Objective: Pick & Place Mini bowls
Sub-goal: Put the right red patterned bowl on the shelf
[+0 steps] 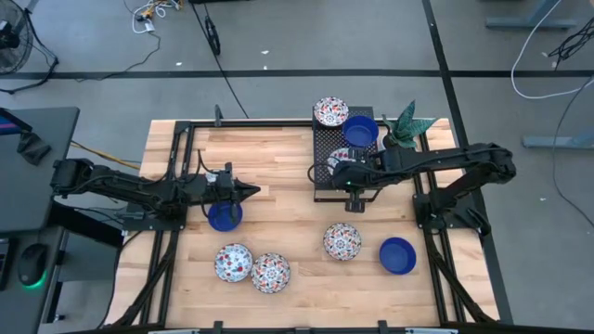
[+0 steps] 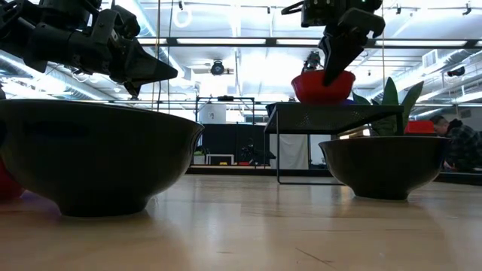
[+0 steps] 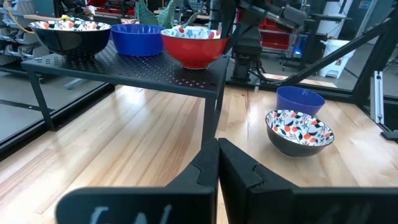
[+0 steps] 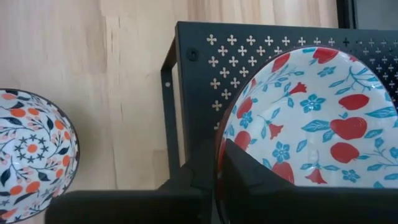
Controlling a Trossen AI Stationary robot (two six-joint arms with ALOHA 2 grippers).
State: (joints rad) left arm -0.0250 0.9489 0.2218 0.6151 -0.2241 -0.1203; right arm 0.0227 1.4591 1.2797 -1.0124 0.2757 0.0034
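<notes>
A black perforated rack (image 1: 322,191) stands at the table's middle right. It carries a patterned mini bowl (image 1: 330,112), a blue one (image 1: 360,131) and a bowl that is red outside and floral inside (image 4: 311,118). My right gripper (image 4: 217,171) comes down on that last bowl's rim and is shut on it. My left gripper (image 1: 252,192) hovers shut and level over the table's left half, beside a blue bowl (image 1: 223,217) that rests on the wood. Three patterned bowls (image 1: 233,263) (image 1: 270,273) (image 1: 342,241) and a blue one (image 1: 397,255) sit near the front edge. My right gripper pinches the rim (image 4: 222,144) of the red-and-floral bowl, one finger (image 4: 255,180) inside the bowl and one (image 4: 189,180) outside. The fingers come from above, slanting steeply down (image 2: 331,64). The bowl's base stands on the rack top (image 2: 331,111), near the rack's front left corner.
A small potted green plant (image 1: 408,125) stands beside the rack's far right corner. Black frame rails (image 1: 176,167) run along both sides of the table. Bare wood (image 1: 278,167) lies between my left gripper and the rack.
</notes>
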